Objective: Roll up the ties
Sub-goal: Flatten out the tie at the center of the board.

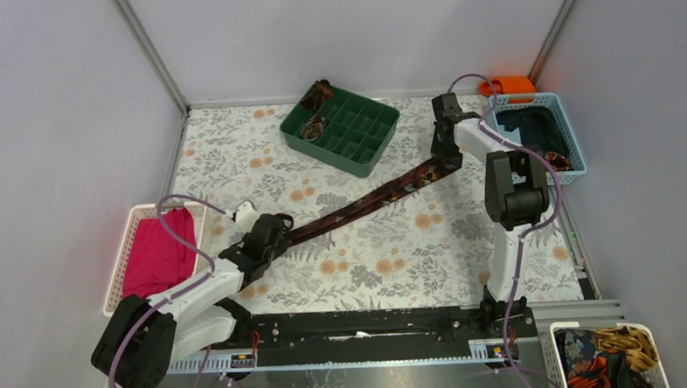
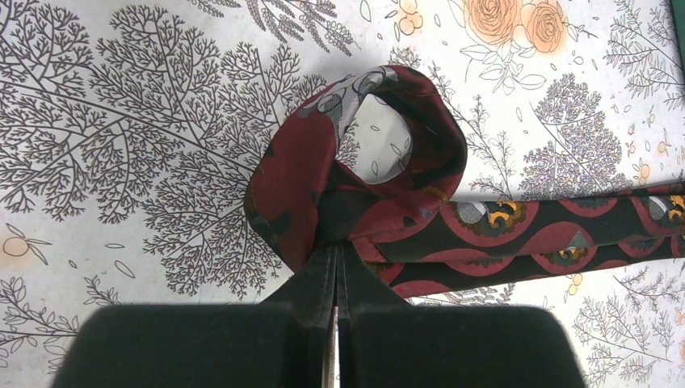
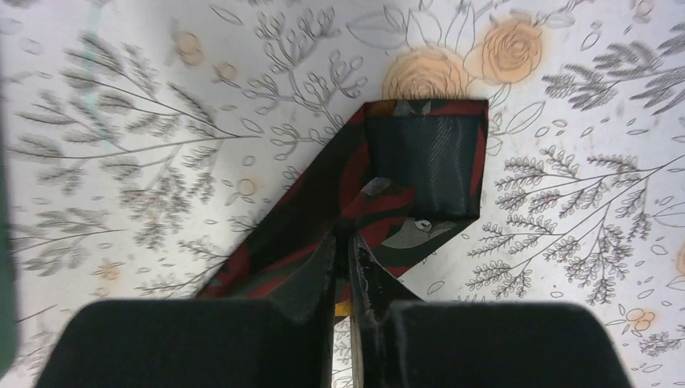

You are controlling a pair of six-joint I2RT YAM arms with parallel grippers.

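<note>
One maroon-brown patterned tie [image 1: 371,197] lies stretched diagonally across the flowered table. My left gripper [image 1: 270,238] is shut on its narrow end. In the left wrist view that end curls into a small open loop [image 2: 299,170] just beyond the closed left gripper [image 2: 337,246], and the rest of the strip runs off to the right. My right gripper [image 1: 448,161] is shut on the wide end. In the right wrist view the folded tip [image 3: 420,162] shows its dark lining ahead of the right gripper [image 3: 346,236]. Two coiled ties [image 1: 320,95] sit in the green tray.
The green compartment tray [image 1: 356,150] stands at the back centre. A white basket [image 1: 130,228] with pink-red cloth is at the left edge. A blue basket [image 1: 564,123] with navy cloth is at the right, an orange object [image 1: 512,84] behind it. Another basket [image 1: 560,333] of fabric sits at the near right.
</note>
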